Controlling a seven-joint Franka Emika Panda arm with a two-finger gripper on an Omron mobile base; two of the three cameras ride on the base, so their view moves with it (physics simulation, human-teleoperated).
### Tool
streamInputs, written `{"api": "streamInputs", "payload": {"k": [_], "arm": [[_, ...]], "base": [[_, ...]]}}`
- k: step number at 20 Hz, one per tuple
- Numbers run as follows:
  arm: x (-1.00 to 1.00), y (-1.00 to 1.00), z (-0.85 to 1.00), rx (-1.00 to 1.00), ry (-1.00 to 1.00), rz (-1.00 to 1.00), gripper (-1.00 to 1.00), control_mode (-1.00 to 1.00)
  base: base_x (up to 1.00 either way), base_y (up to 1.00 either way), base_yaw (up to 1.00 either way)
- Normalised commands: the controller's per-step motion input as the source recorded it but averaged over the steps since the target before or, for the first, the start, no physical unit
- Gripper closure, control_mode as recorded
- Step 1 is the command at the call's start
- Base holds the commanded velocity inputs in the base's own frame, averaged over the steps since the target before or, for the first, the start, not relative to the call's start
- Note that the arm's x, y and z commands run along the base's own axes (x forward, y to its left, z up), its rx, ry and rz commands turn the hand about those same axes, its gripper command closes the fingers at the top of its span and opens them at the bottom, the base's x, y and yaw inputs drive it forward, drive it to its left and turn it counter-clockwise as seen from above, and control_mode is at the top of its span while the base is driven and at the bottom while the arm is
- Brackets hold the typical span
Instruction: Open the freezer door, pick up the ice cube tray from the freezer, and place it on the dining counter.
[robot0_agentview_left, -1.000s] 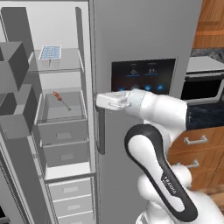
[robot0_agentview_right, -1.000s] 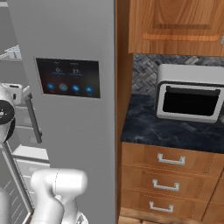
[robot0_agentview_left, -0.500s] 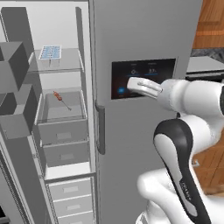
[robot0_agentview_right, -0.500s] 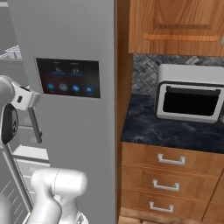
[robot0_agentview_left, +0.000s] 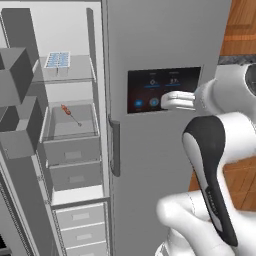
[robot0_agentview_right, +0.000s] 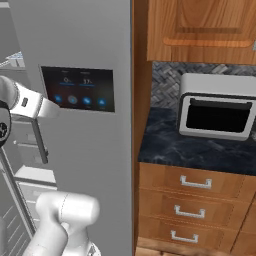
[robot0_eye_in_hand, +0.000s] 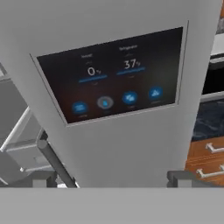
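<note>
1. Your end effector is spread wide and holds nothing; it faces the touchscreen door, not the freezer.
2. The tray lies flat on the top shelf, well left of the hand.
3. Expect it light, stiff and likely slick plastic.
4. Pinch one long rim; keep it level.
</note>
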Motion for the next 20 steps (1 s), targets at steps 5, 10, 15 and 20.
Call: {"api": "streamInputs", "payload": {"k": [5, 10, 15, 20], "arm": [[-0.54, -0.58, -0.45, -0.25, 0.14, 0.00, -1.00, -1.00], [-0.58, -0.20, -0.34, 0.01, 0.02, 0.07, -1.00, -1.00], [-0.02, 0.00, -0.08, 0.04, -0.01, 0.08, -1.00, -1.00], [-0.07, 0.06, 0.00, 0.00, 0.00, 0.00, -1.00, 1.00]], "base": [[0.00, 0.00, 0.00], [0.00, 0.00, 0.00], [0.00, 0.00, 0.00], [-0.24, 0.32, 0.00]]}}
